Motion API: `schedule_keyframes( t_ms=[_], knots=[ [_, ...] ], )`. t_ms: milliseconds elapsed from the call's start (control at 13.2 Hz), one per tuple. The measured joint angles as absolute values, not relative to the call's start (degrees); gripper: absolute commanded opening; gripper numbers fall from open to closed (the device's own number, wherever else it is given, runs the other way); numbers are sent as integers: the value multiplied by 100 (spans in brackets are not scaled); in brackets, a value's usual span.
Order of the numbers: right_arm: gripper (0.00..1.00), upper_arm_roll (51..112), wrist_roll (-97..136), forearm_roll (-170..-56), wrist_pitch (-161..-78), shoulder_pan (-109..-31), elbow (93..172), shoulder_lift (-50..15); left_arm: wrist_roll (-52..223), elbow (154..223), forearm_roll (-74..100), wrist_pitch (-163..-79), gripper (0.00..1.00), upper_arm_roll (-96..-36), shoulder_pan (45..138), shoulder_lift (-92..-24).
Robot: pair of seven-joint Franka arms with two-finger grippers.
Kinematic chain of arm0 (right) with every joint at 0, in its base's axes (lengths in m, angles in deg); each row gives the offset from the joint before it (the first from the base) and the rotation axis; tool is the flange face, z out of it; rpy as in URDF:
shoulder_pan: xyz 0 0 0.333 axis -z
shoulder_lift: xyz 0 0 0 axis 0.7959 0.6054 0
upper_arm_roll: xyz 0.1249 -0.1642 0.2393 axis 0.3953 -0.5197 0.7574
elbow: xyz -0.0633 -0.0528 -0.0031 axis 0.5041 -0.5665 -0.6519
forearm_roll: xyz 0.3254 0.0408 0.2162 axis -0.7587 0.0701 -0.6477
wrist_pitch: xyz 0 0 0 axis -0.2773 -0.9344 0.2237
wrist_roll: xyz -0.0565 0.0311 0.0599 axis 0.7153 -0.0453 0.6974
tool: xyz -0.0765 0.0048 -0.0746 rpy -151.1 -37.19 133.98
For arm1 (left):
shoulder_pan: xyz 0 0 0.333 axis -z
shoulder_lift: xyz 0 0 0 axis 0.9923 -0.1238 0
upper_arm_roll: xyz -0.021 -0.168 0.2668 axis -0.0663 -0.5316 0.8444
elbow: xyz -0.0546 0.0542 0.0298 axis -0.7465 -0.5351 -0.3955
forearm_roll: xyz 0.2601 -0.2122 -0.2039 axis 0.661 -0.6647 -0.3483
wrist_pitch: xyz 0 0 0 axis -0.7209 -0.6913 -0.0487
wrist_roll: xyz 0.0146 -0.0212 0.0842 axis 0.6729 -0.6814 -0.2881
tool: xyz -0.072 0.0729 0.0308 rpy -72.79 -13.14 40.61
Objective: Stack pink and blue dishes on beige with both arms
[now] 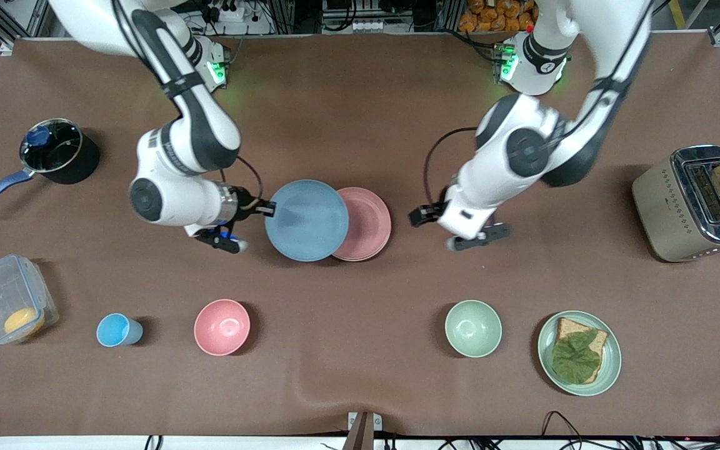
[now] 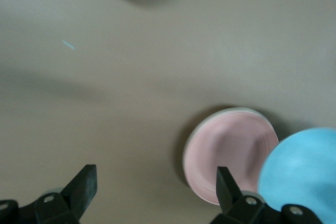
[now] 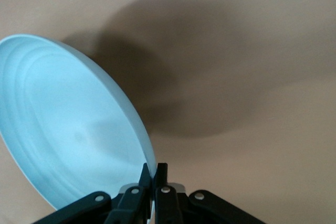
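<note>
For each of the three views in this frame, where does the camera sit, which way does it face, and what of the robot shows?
Front view: high across the table, facing both arms' bases; shows both arms, the right gripper holding the blue plate over the pink plate.
Left wrist view: on the left arm, looking down at the table; the open left gripper shows.
Right wrist view: on the right arm, looking along its fingers, shut on the blue plate's rim.
Shared: the blue plate is in all three views; the pink plate in front and left wrist.
</note>
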State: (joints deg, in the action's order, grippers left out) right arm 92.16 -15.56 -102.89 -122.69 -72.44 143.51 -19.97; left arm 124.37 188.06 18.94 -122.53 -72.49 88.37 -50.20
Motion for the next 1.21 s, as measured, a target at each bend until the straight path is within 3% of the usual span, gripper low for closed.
schedule_keyframes(
  t_ms=[453, 679, 1057, 1208],
  knots=[
    [0, 9208, -2118, -10289, -12938, -7886, 14480, -1822, 10787, 18379, 2573, -10083, 100, -7208, 7670, -3583],
    [0, 9204, -2168, -10289, -13117, -8012, 14483, -1670, 9872, 17816, 2560, -9247, 100, -7203, 7276, -3474],
    [0, 9200, -2400, -10289, -13460, -8237, 14482, -1477, 9465, 17654, 2560, -8777, 100, -7103, 7216, -3394],
    [100, 9182, -2430, -10289, -13482, -8249, 14466, -1453, 9235, 17646, 2560, -8679, 100, -6666, 7441, -3315]
  ],
)
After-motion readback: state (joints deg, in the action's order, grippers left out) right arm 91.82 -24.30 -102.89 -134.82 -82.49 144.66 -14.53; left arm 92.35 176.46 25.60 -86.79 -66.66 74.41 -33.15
